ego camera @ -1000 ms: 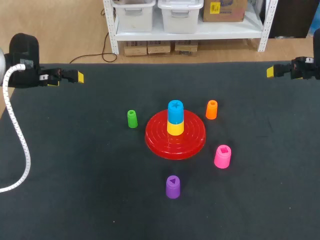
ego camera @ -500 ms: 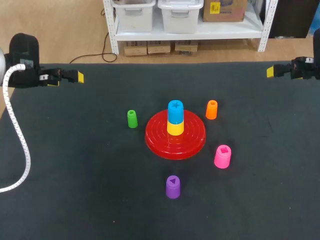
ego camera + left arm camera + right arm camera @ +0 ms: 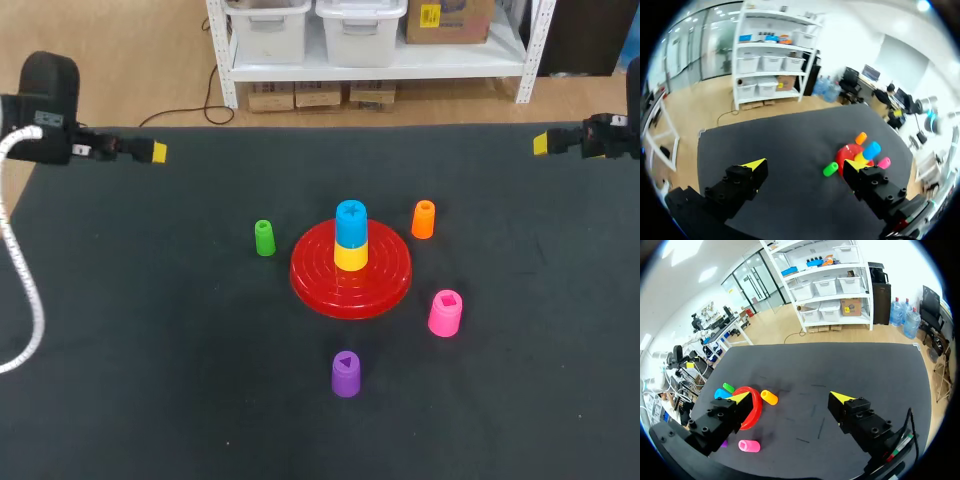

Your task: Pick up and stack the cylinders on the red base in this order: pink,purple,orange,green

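The red base lies mid-table with a yellow cylinder and a blue cylinder stacked on it. Around it stand the green cylinder at its left, the orange cylinder at its back right, the pink cylinder at its front right and the purple cylinder in front. My left gripper hangs open and empty at the far left edge. At the far right edge my right gripper is also open and empty. Far ahead of my left gripper are the green cylinder and orange cylinder. Beyond my right gripper lie the orange cylinder and pink cylinder.
The black table top stretches wide on all sides of the base. A white ribbed cable from my left arm hangs over the table's left edge.
My left arm has shifted a little toward the back, and its white cable has swung leftward. The right arm and all cylinders are where they were.
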Robot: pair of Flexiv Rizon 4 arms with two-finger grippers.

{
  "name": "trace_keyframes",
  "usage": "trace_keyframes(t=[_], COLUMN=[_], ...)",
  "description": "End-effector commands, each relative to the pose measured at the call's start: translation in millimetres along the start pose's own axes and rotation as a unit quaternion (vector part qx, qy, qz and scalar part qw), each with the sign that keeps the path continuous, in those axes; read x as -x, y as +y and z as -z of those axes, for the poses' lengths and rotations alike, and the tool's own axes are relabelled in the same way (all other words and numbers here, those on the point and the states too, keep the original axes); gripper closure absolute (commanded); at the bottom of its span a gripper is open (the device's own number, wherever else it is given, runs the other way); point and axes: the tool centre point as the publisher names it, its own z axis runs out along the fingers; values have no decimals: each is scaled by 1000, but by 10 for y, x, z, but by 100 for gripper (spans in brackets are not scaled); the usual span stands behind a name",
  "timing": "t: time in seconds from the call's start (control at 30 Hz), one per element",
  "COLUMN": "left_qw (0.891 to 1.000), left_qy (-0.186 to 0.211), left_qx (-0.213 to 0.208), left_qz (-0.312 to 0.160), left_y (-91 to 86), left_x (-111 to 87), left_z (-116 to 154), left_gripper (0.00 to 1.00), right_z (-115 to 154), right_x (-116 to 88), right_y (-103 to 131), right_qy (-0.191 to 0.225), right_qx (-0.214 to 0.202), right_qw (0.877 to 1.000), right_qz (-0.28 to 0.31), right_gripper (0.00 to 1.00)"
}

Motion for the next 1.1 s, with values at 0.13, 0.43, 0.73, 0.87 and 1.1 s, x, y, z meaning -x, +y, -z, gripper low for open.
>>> trace_keyframes(t=[0.13,0.43,0.73,0.87,1.1], left_qw=[966,972,952,945,909], left_qy=[73,62,47,20,33], left_qx=[-202,-189,-177,-172,-212], left_qz=[-142,-127,-245,-277,-357], left_y=[23,18,-140,-161,-391], left_x=[-52,-29,-79,-108,-179], left_z=[172,162,138,97,42], left_gripper=[0,0,0,0,0], right_z=[-1,-1,-1,-1,-1], right_x=[2,2,2,2,2], right_y=[2,2,2,2,2], right_qy=[0,0,0,0,0], right_qx=[-1,-1,-1,-1,-1], right_qw=[1000,1000,1000,1000,1000], right_qz=[0,0,0,0,0], right_gripper=[0,0,0,0,0])
